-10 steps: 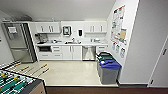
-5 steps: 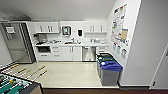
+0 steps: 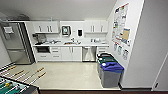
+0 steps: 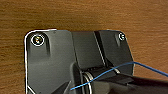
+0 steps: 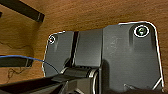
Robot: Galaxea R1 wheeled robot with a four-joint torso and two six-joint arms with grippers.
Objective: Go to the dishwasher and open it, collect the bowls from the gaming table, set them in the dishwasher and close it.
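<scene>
Nothing in the kitchen has shifted; only my view has swung slightly. Across the room, the dishwasher [image 3: 89, 53] sits closed under the counter, right of the sink, so everything remains undone. Whether my jaws are spread, I cannot tell.

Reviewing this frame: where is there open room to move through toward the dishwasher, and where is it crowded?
A broad bare stretch of pale floor runs between the gaming table and the bins, up to the dishwasher. It narrows beside the bins. The counter looks cluttered.
</scene>
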